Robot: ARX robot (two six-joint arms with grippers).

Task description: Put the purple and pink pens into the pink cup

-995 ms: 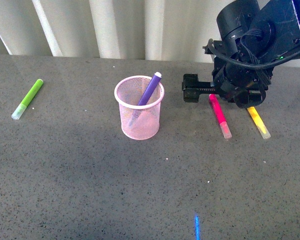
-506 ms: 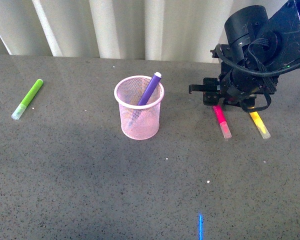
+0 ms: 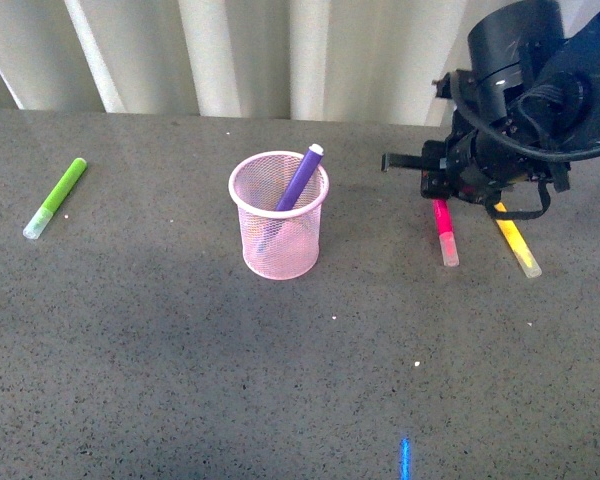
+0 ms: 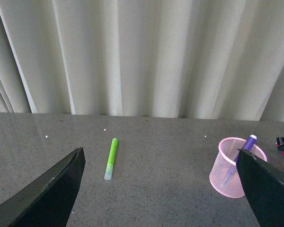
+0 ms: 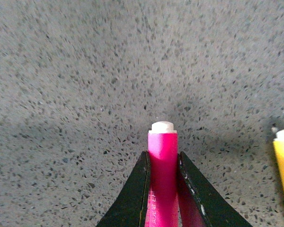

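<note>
Right gripper (image 5: 163, 163) has swung rightward, off the cup side, and now sits over the pink pen (image 3: 444, 232), which has straightened a little. Left gripper (image 4: 159, 152) is idle, fingers spread wide and holding nothing; the lime-green marker (image 3: 55, 198) lies ahead between them and is not a task item. Pink cup (image 3: 280, 250) stands upright, well left of the right fingers. Purple pen (image 3: 301, 178) leans inside it against the rim, so half the task looks done. Right fingers (image 5: 137, 189) are narrowed, pinching the pink pen's barrel near its butt end, probably for a lift; can't tell if it is off the table. Yellow marker (image 3: 516, 243) lies just beside those fingers, untouched.
</note>
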